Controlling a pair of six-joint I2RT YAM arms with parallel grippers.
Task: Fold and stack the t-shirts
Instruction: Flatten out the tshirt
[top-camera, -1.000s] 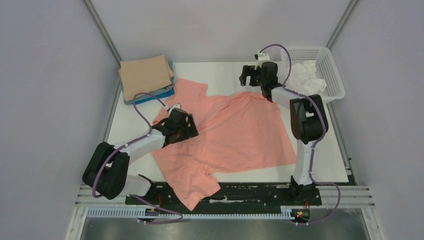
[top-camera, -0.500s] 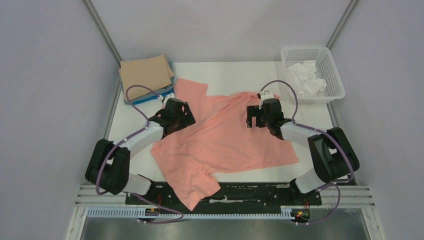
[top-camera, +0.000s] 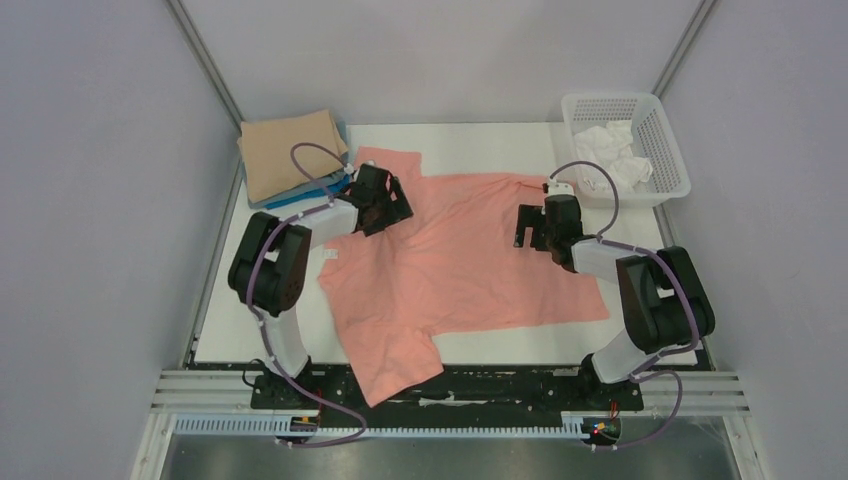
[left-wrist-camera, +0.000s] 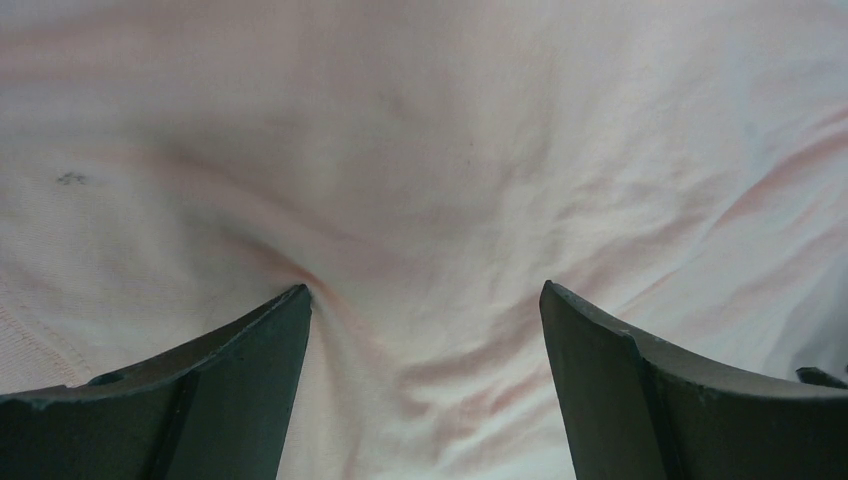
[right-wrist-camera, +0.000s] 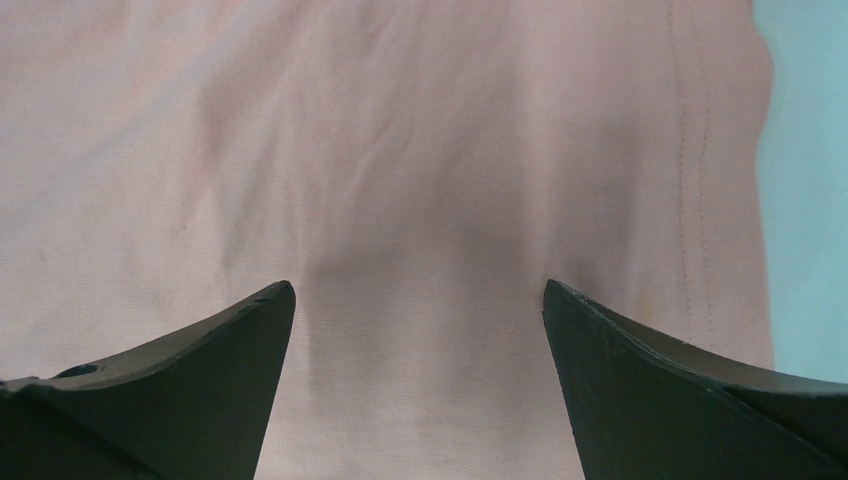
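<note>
A salmon-pink t-shirt (top-camera: 460, 260) lies spread open across the white table (top-camera: 470, 150). One sleeve hangs over the near edge. My left gripper (top-camera: 392, 205) is open and pressed on the shirt near its far left sleeve. In the left wrist view (left-wrist-camera: 425, 300) the cloth (left-wrist-camera: 420, 150) puckers at the left fingertip (left-wrist-camera: 285, 320). My right gripper (top-camera: 523, 228) is open over the shirt's right part. In the right wrist view (right-wrist-camera: 420, 295) the cloth (right-wrist-camera: 400, 130) is smooth, with its hem to the right. A folded stack at the back left has a tan tee (top-camera: 290, 150) on top and a blue one (top-camera: 300, 197) below.
A white mesh basket (top-camera: 668, 150) with crumpled white cloth (top-camera: 612, 152) stands at the back right. Grey walls and metal posts close in the sides. A black rail runs along the near edge under the hanging sleeve (top-camera: 390, 370).
My left gripper moved back and right to the shirt's far left sleeve. My right gripper came down from the back onto the shirt, then right. The shirt has shifted back and right.
</note>
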